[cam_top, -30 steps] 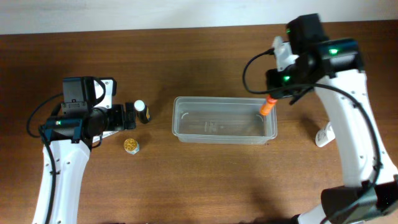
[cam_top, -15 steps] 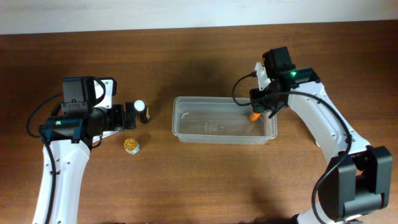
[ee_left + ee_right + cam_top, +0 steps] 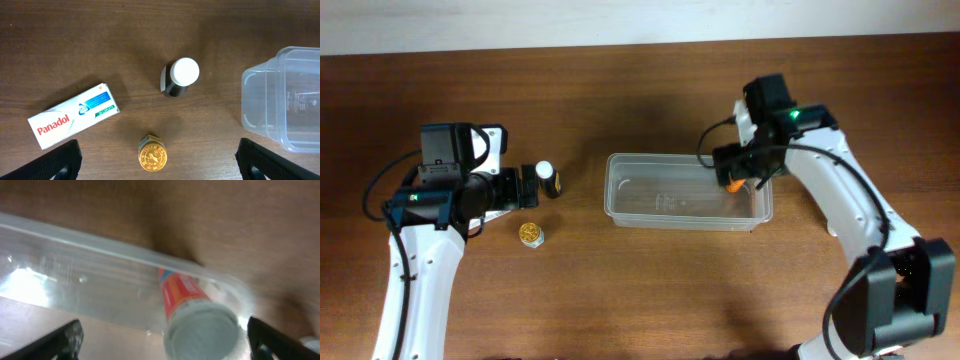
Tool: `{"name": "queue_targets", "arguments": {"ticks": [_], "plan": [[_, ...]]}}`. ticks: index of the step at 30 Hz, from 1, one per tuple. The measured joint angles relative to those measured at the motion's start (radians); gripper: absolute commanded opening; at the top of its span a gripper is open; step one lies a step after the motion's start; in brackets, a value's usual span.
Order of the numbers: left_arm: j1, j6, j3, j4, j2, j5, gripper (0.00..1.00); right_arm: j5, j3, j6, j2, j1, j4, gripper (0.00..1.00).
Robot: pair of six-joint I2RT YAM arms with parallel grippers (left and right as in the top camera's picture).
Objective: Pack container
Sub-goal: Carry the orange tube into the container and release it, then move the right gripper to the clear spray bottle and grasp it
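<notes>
The container (image 3: 670,222) sits mid-table on the wooden table (image 3: 620,300), its right end under the right gripper (image 3: 740,172), whose fingers stand wide apart either side of an orange tube (image 3: 182,292) inside that end. The left gripper (image 3: 527,187), also spread wide, hovers near a black bottle (image 3: 179,77), a gold jar (image 3: 152,154) and a Panadol box (image 3: 72,121)

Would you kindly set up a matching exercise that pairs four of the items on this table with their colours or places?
Things:
1. Panadol box
2. small bottle
3. small jar
4. tube

Descriptions:
A. gold lid, standing on the bare table
B. orange body, at the container
C. white cap, dark body
D. white with red lettering, lying flat

Pairs: 1-D, 2-C, 3-A, 4-B.
</notes>
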Motion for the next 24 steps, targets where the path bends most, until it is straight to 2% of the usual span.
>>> {"name": "queue_targets", "arguments": {"ticks": [5, 8, 12, 18, 24], "plan": [[0.000, 0.000, 0.000, 0.001, 0.000, 0.000, 0.99, 0.057, 0.201, 0.046, -0.091, -0.026, -0.105, 0.98], [0.000, 0.000, 0.000, 0.001, 0.000, 0.000, 0.99, 0.075, 0.307, 0.084, -0.192, -0.116, -0.159, 0.98], [0.000, 0.000, 0.000, 0.001, 0.000, 0.000, 0.99, 0.097, 0.338, 0.130, -0.272, -0.283, -0.261, 0.98], [0.000, 0.000, 0.000, 0.004, 0.000, 0.000, 0.99, 0.092, 0.230, 0.154, -0.215, -0.466, -0.321, 0.98], [0.000, 0.000, 0.000, 0.007, 0.000, 0.000, 0.99, 0.075, -0.020, 0.154, -0.109, -0.540, -0.201, 0.98]]}}
